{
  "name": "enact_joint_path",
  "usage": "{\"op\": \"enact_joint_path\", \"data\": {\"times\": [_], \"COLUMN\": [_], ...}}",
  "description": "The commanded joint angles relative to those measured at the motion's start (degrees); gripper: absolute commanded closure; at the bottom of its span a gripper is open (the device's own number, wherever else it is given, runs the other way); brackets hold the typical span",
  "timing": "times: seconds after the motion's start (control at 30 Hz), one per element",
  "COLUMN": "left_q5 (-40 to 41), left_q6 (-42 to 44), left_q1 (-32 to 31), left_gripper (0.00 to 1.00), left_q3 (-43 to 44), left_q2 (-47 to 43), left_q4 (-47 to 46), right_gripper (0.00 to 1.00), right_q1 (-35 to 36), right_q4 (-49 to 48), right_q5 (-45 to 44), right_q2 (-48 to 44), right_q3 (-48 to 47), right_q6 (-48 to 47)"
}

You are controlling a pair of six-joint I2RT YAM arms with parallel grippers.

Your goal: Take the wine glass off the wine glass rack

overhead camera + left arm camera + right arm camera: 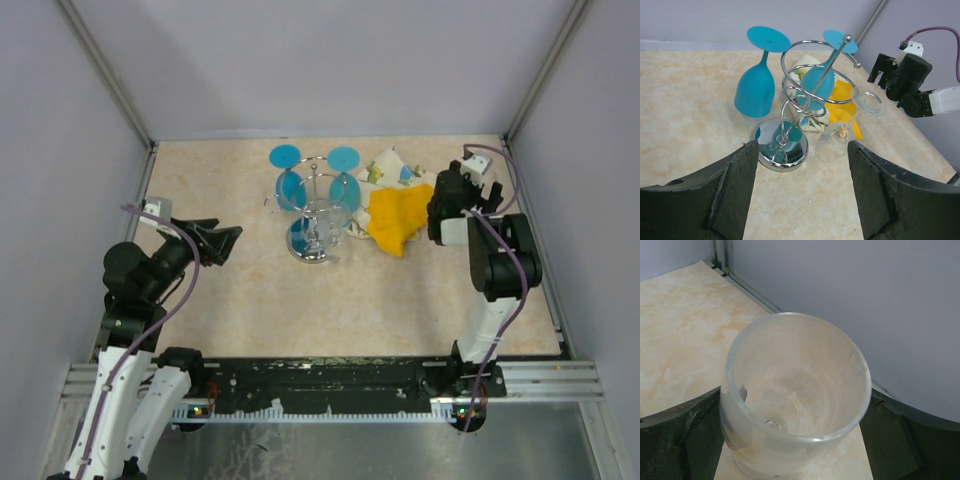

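Note:
The chrome wine glass rack (pixel 318 205) stands mid-table on its round shiny base (pixel 780 146). Two blue wine glasses (pixel 756 90) hang upside down from its wire loops. A clear wine glass (pixel 834 142) tilts beside the base, its foot (pixel 868 102) towards the right arm. My left gripper (pixel 222 241) is open and empty, left of the rack and aimed at it; its fingers (pixel 700 200) frame the base. My right gripper (pixel 448 198) is right of the rack. In the right wrist view its fingers (pixel 677 440) are open on both sides of a clear glass bowl (pixel 795 395), whose opening faces the camera.
A yellow cloth (pixel 398 218) and a patterned cloth (pixel 388 168) lie between the rack and the right arm. The enclosure walls close in behind and at both sides. The right gripper is near the back right corner rail (pixel 740 280).

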State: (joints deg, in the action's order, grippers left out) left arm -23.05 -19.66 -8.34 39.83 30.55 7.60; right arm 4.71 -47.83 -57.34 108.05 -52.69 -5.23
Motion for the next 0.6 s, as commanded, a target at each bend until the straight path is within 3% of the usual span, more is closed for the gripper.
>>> {"op": "enact_joint_path", "data": {"times": [0.0, 0.57], "left_q5": [0.76, -1.13], "left_q6": [0.07, -2.07], "left_q1": [0.25, 0.25], "left_gripper": [0.23, 0.22], "left_q3": [1.51, 1.12], "left_q2": [-0.39, 0.34], "left_q4": [-0.79, -0.11], "right_gripper": [0.01, 0.01], "right_q1": [-0.23, 1.08], "right_q4": [0.29, 7.16], "right_q5": [0.09, -0.41], "right_q2": [-6.71, -32.05], "right_q3": [1.46, 12.56], "right_q6": [4.9, 8.59]}}
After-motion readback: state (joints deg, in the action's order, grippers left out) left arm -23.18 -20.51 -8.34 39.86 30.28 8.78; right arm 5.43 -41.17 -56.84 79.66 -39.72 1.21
